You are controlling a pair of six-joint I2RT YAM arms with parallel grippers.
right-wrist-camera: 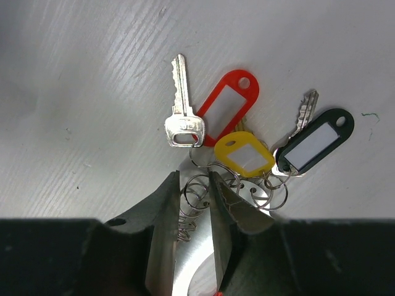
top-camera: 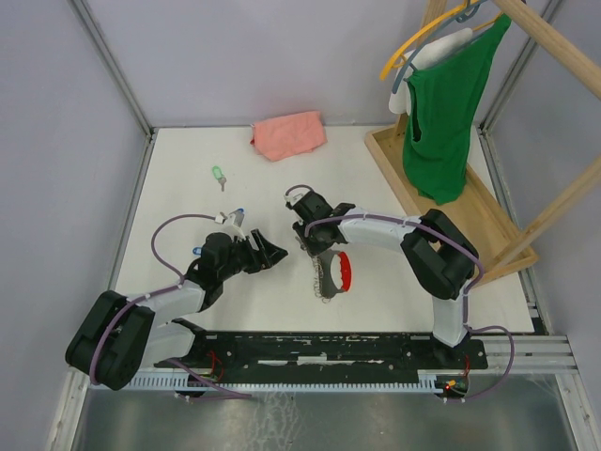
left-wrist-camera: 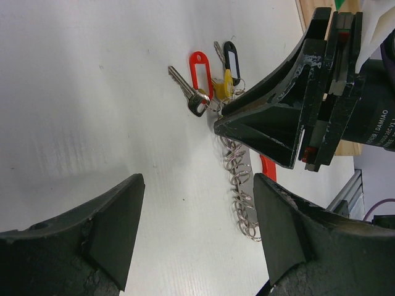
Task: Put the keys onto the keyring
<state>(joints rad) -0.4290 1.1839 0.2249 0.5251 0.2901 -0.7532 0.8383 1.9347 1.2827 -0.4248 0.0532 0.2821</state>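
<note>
Green key (top-camera: 219,177) lies on the table (top-camera: 178,216), well left of and beyond the keyring (top-camera: 328,275), with its long axis far-to-near and its head at the far end. Left claw (left-wrist-camera: 199,184), spread and empty, sits between key and keyring and is the nearer arm. Right claw (right-wrist-camera: 194,180) is narrowed astride the keyring; whether it grips cannot be told.

We see a matt white table (right-wrist-camera: 74,92) with a fine ribbed grain; the key (right-wrist-camera: 181,105) is bright, polished metal; the red tag (right-wrist-camera: 225,105), yellow tag (right-wrist-camera: 245,154) and black tag (right-wrist-camera: 318,139) are glossy plastic with flat white inserts; the rings (left-wrist-camera: 241,185) are thin shiny wire; the left gripper (left-wrist-camera: 197,228) looks matt black, faintly grainy; the right gripper (left-wrist-camera: 221,121) is black too, scuffed pale along its edges; the towel (top-camera: 288,134) is soft pink cloth; the rack (top-camera: 554,56) is bare pale wood.
</note>
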